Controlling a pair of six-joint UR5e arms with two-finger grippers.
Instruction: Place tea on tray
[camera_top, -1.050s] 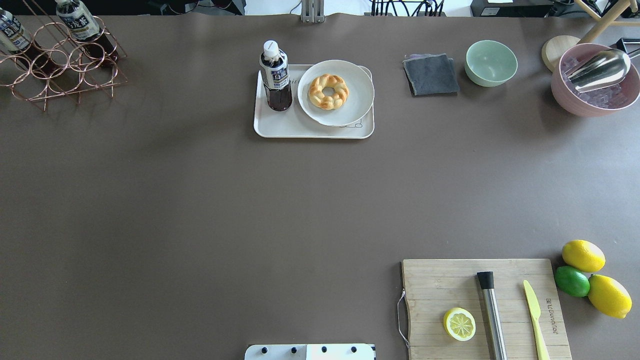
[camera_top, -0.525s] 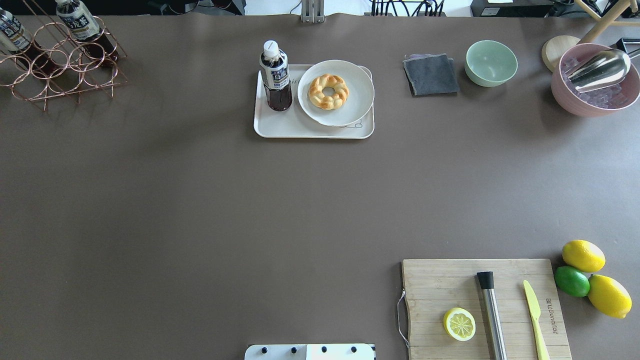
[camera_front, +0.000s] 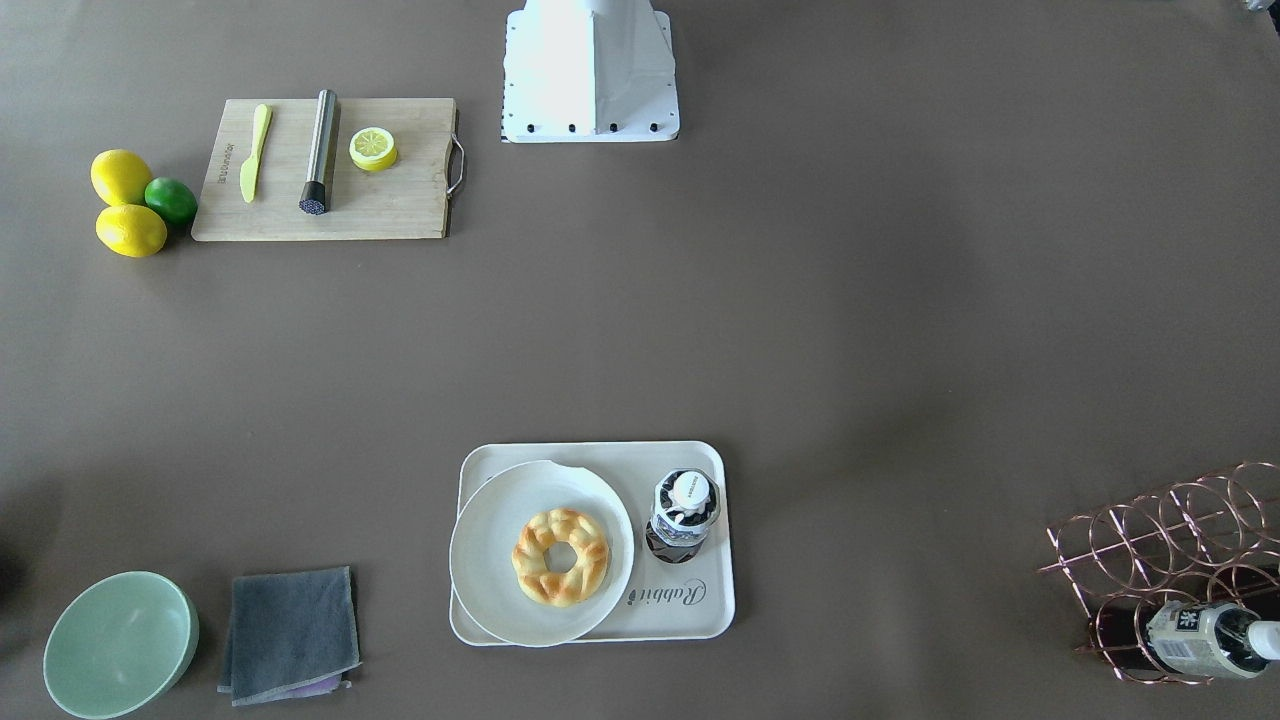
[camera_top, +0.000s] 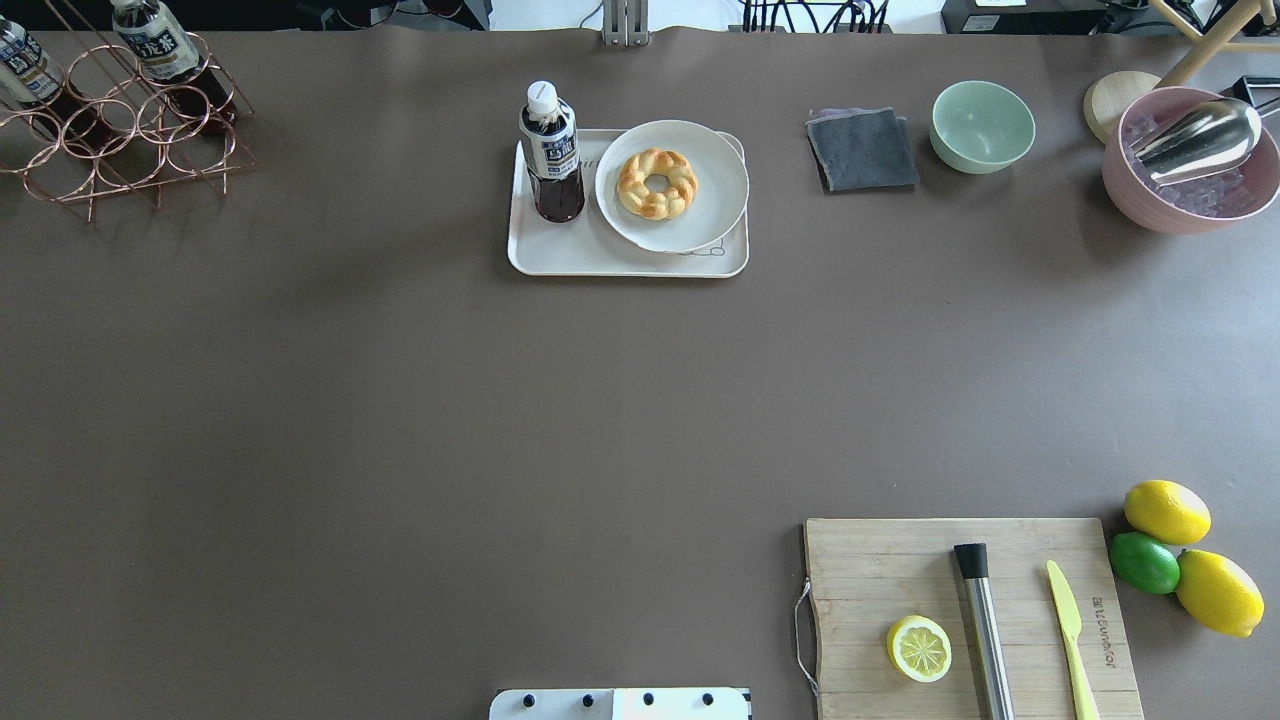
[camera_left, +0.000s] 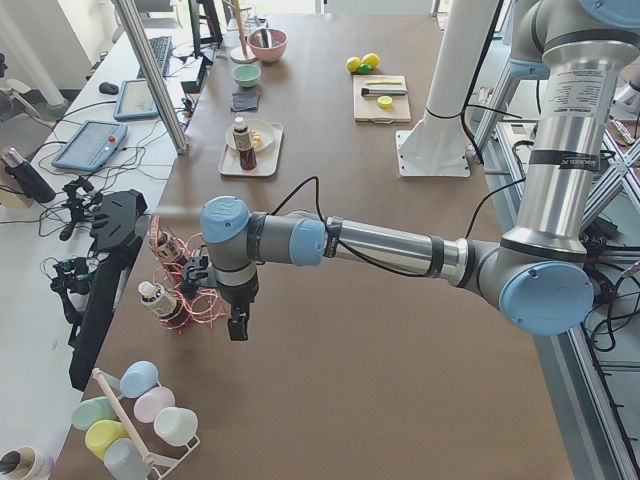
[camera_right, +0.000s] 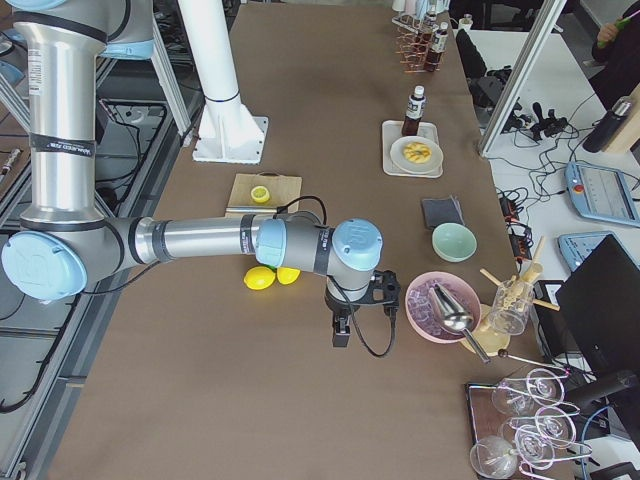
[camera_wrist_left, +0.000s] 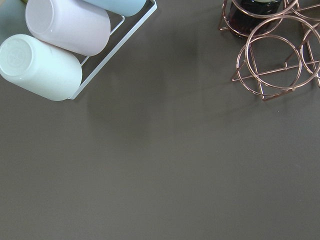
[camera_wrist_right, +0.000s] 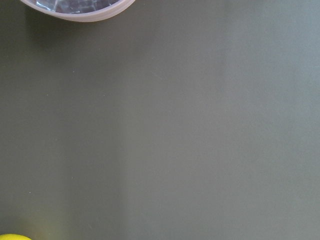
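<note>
The tea bottle (camera_top: 552, 150) stands upright on the left part of the cream tray (camera_top: 600, 258), next to a round white plate. In the front-facing view the bottle (camera_front: 685, 510) shows from above, on the tray (camera_front: 690, 612) by the word "Rabbit". Two alike bottles (camera_top: 160, 40) lie in the copper wire rack (camera_top: 120, 140) at the far left. My left gripper (camera_left: 237, 325) hangs by the rack, far from the tray. My right gripper (camera_right: 340, 335) hangs near the pink bowl. I cannot tell whether either is open or shut. Neither shows in the overhead view.
A plate with a braided doughnut (camera_top: 657, 183) fills the tray's right part. A grey cloth (camera_top: 862, 150), green bowl (camera_top: 982, 125) and pink bowl with scoop (camera_top: 1190, 160) stand at the back right. A cutting board (camera_top: 970, 615) and lemons (camera_top: 1166, 511) lie front right. Cups (camera_wrist_left: 55, 42) lie by the rack.
</note>
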